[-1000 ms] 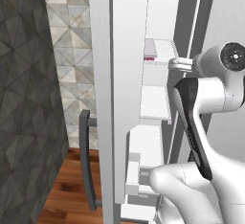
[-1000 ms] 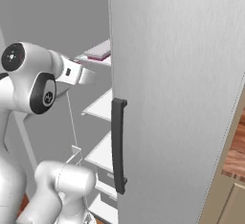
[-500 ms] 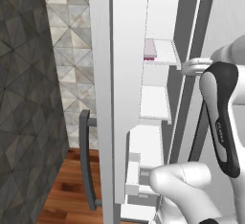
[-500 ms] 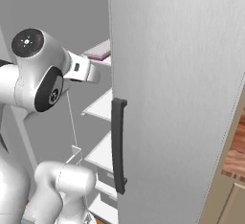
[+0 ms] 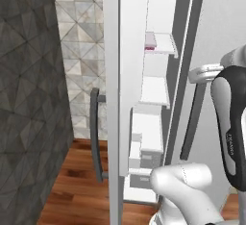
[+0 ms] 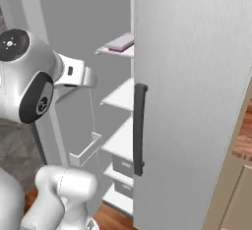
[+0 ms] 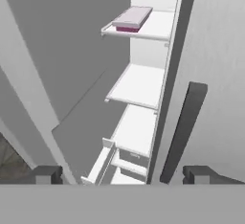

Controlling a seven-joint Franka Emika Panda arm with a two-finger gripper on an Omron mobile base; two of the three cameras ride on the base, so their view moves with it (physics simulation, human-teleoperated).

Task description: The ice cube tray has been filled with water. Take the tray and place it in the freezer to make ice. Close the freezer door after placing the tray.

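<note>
One ice cube tray (image 7: 132,18) lies flat on the top shelf (image 7: 154,28) of the freezer (image 7: 143,79), near that shelf's front left corner in the hand view; below it two more white shelves and two drawers (image 7: 128,163) are visible; one freezer door (image 5: 112,99) stands open, with one dark bar handle (image 5: 97,135) on it; the neighbouring door (image 6: 197,91) carries a second dark handle; the pincer (image 7: 122,174) is spread wide with nothing between its tips, well apart from the tray, which sits high above it in the hand view.
</note>
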